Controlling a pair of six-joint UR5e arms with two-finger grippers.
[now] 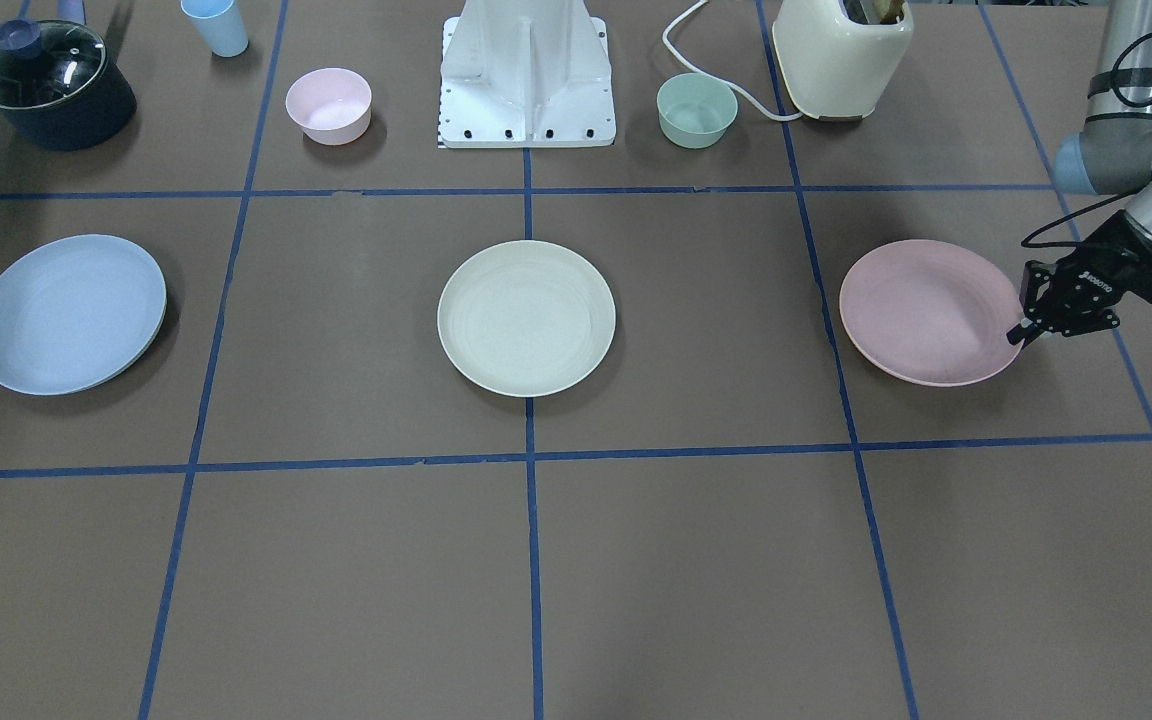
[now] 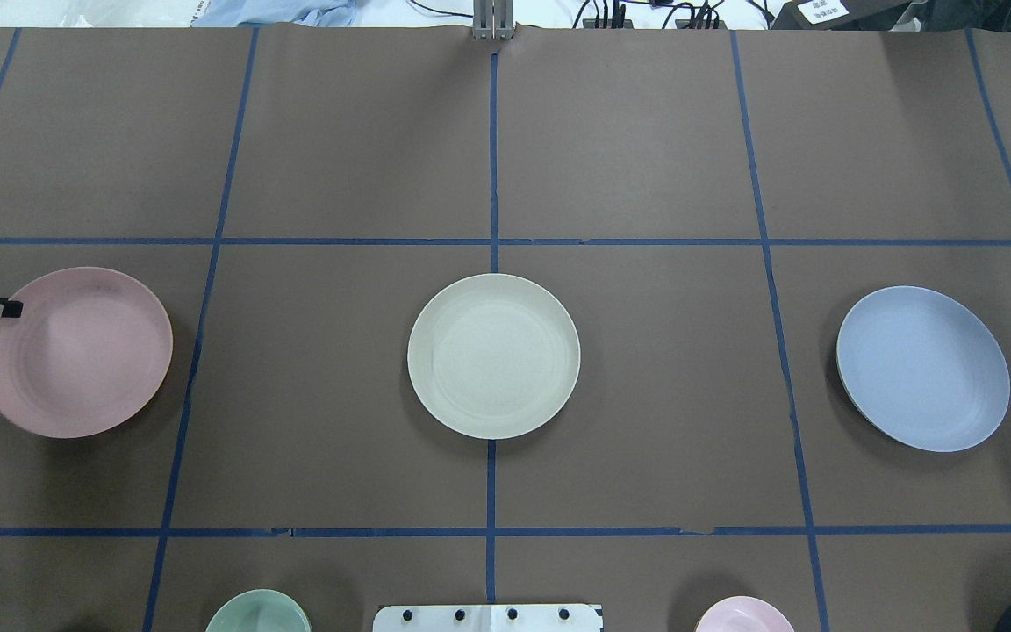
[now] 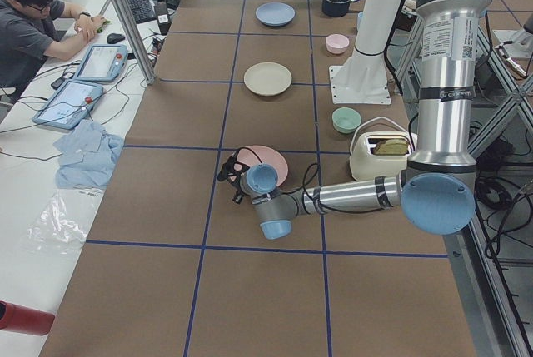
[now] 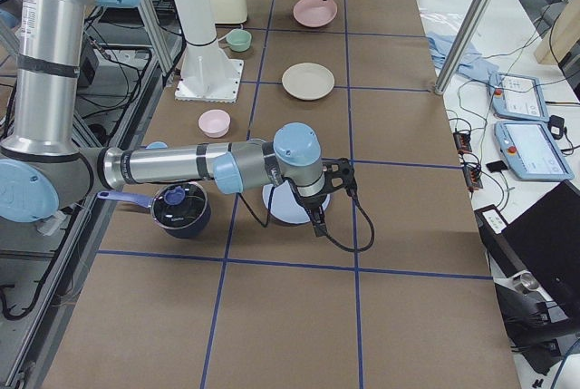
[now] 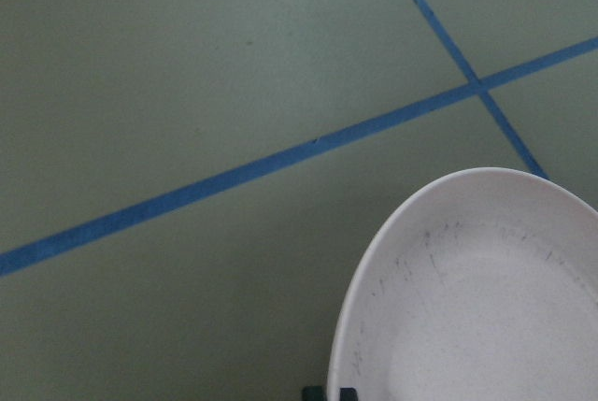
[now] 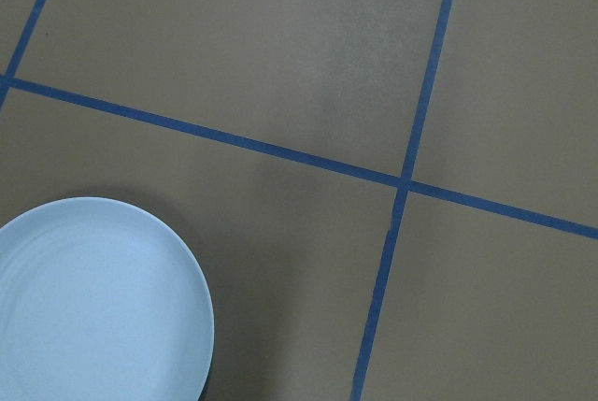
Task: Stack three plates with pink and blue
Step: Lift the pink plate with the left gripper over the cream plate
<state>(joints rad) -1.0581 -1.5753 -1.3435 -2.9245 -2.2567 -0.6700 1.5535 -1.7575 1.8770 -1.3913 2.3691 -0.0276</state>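
Observation:
The pink plate [image 1: 921, 310] lies at my left end of the table, the cream-white plate [image 1: 526, 318] in the middle and the blue plate [image 1: 69, 314] at my right end, all well apart. My left gripper [image 1: 1019, 330] is at the pink plate's outer rim. In the left wrist view its tips [image 5: 331, 392] straddle the rim of the pink plate [image 5: 486, 307], shut on it. My right gripper [image 4: 317, 221] shows only in the exterior right view, near the blue plate [image 4: 285, 208]. It is open. The right wrist view shows the blue plate [image 6: 93, 298] at the lower left.
Along the robot's side stand a lidded dark pot [image 1: 51, 85], a blue cup [image 1: 216, 25], a small pink bowl [image 1: 328, 105], the white robot base [image 1: 526, 75], a small green bowl [image 1: 696, 110] and a cream toaster [image 1: 841, 55].

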